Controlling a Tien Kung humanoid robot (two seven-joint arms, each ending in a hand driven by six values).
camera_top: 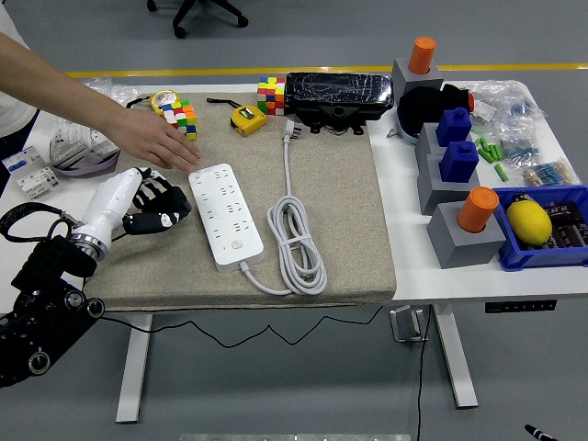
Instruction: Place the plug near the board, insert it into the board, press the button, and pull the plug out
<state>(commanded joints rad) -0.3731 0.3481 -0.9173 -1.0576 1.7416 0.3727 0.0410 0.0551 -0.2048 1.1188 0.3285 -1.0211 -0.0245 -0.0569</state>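
The white power strip (224, 215) lies on the beige mat (340, 202), its button (236, 244) at the near end. Its white plug (289, 131) rests unplugged at the mat's far edge, and the cable (296, 241) is coiled to the right of the strip. My left hand (158, 209), black fingers on a white forearm, hovers just left of the strip, apart from it, with its fingers relaxed and holding nothing. A person's hand (158, 142) reaches in from the top left, fingertips close to the strip's far left corner. My right arm is out of view.
Two colourful cubes (183, 118) (270, 93), a yellow tape measure (246, 119) and a black box (338, 95) line the far edge. Grey blocks with blue and orange pegs (457, 193) and a blue bin (551, 230) stand at the right.
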